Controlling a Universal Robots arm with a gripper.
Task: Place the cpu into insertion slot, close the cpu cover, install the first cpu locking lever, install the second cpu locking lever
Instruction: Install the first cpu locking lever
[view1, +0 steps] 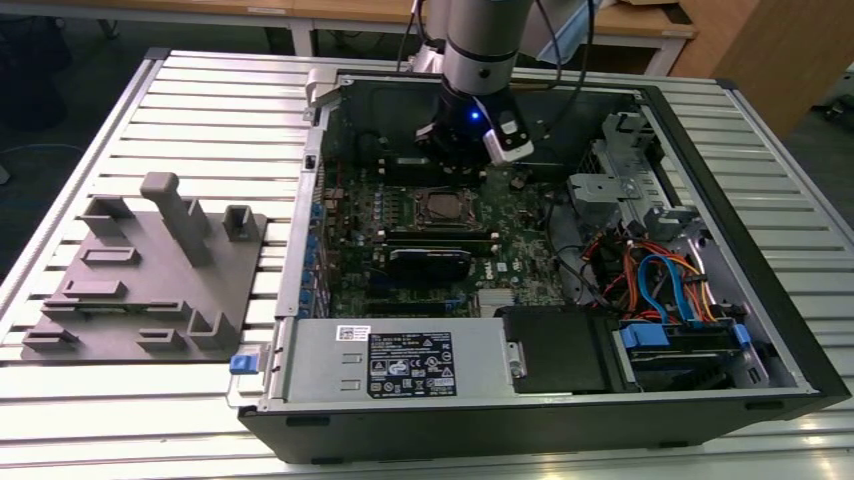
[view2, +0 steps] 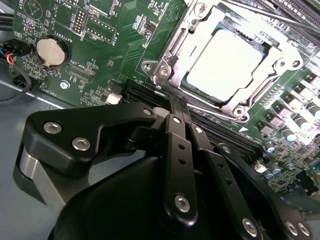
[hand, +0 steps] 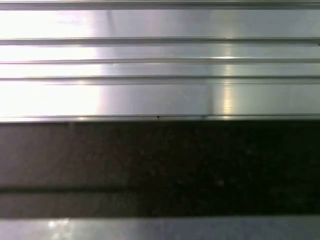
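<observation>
Cpu (view2: 225, 62) lies seated just beyond the gripper (view2: 172, 102), its jaws closed on nothing.

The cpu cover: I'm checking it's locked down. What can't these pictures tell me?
- The cpu top, second wrist view: washed out by glare.
- The insertion slot, exterior view: locking levers too small to tell.
</observation>
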